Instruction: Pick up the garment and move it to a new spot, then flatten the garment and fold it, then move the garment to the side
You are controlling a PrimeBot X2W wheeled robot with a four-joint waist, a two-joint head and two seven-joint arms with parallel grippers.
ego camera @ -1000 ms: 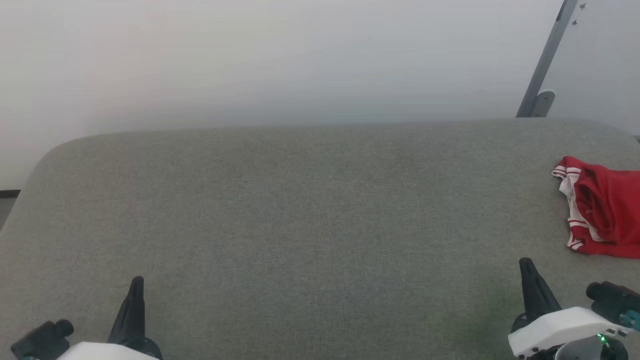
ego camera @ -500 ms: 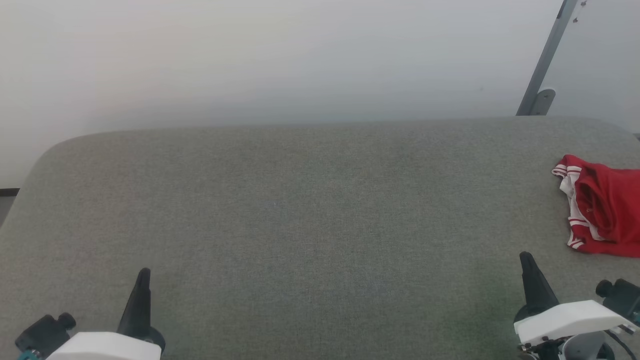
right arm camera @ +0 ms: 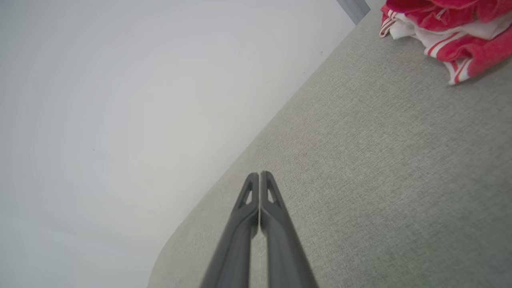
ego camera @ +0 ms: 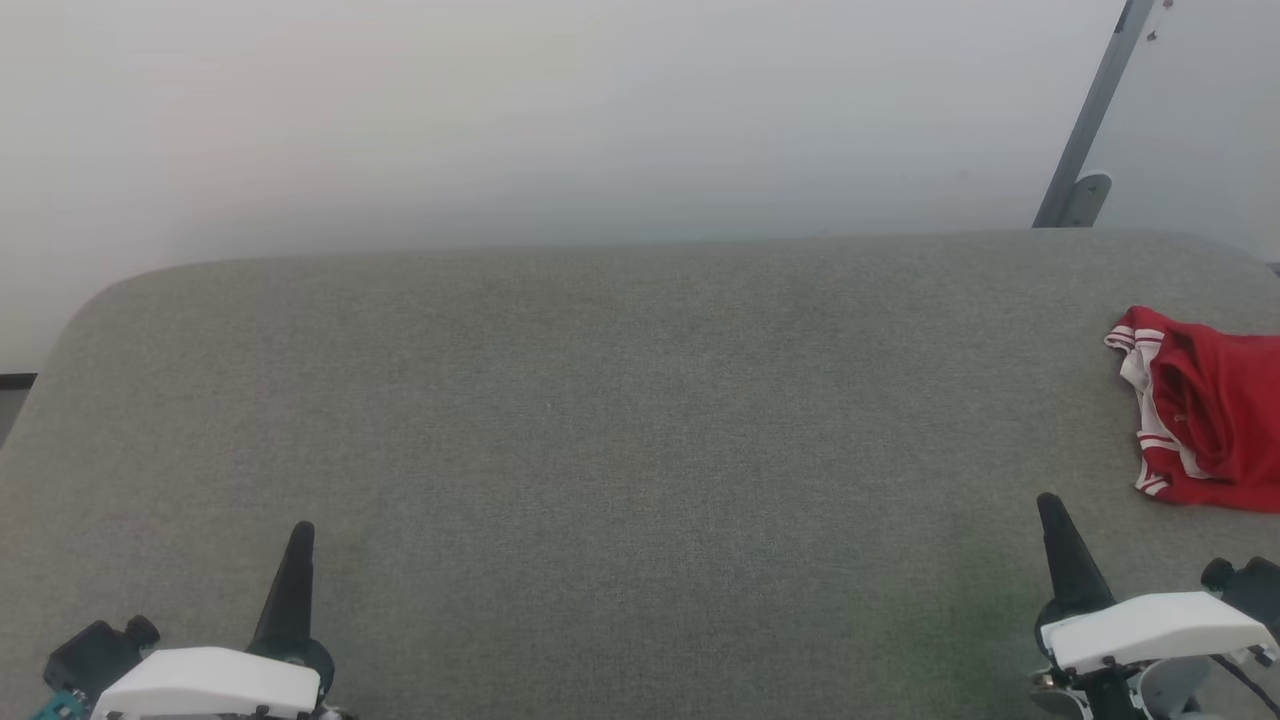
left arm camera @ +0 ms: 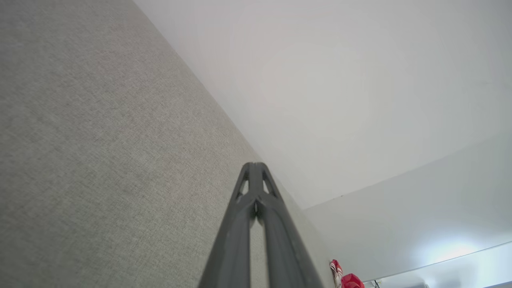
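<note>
Before us, a bright red shirt (ego camera: 1215, 420) lies crumpled in a loose heap at the right end of the grey upholstered surface (ego camera: 640, 450). Its white sleeve end and red-and-white striped trim face the surface's middle, and its far side is cut off from our view.

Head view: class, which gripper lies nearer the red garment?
The right gripper, at lower right close to the garment; the left gripper sits far across the grey surface at lower left.

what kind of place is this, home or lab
Likely a test room or lab: a grey fabric-covered work surface against a plain white wall, a metal strut, and a crumpled red garment.
</note>
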